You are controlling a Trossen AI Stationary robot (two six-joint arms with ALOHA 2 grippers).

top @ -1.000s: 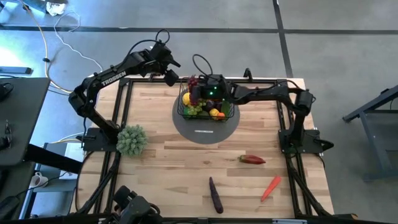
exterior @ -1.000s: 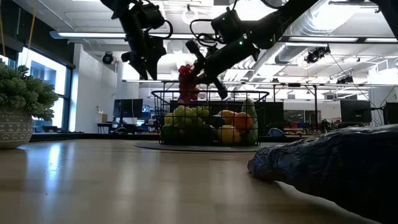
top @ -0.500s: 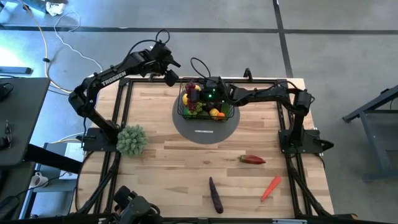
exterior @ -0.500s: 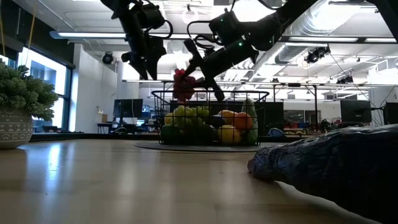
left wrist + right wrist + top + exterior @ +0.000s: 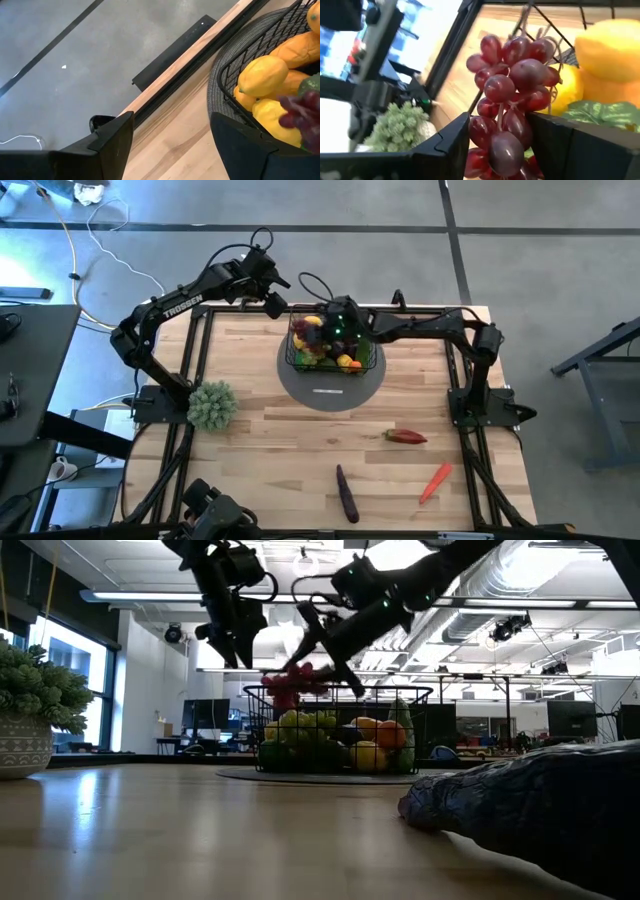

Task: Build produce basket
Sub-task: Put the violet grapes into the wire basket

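The black wire basket (image 5: pixel 331 348) stands on a round grey disc (image 5: pixel 330 385) at the table's far middle. It holds lemons, green grapes and orange pieces (image 5: pixel 330 745). My right gripper (image 5: pixel 318 328) is over the basket's left part, part open, letting go of a bunch of red-purple grapes (image 5: pixel 512 85), which also shows in the low view (image 5: pixel 288 686). My left gripper (image 5: pixel 276 303) hangs open and empty above the table's far edge, left of the basket. Its wrist view (image 5: pixel 171 117) shows the basket's corner (image 5: pixel 260 75). My right gripper has opened on the grape bunch, its two fingers (image 5: pixel 555 145) still around the grapes at one end of the bunch (image 5: pixel 501 145). The fingers slant down from the table's right. The rest of the bunch sticks out past the fingertips, over the basket's left rim (image 5: pixel 262 690).
A potted green plant (image 5: pixel 210 406) stands at the table's left. A red pepper (image 5: pixel 405 437), a dark aubergine (image 5: pixel 347 493) and an orange-red piece (image 5: pixel 435 481) lie on the near right part of the table. The aubergine fills the low view's near right (image 5: pixel 540 800).
My right gripper has gone toward the table's left edge with the grape bunch, and has opened part way. The bunch has sunk and swung out leftward, from above the basket's middle-left to its left rim.
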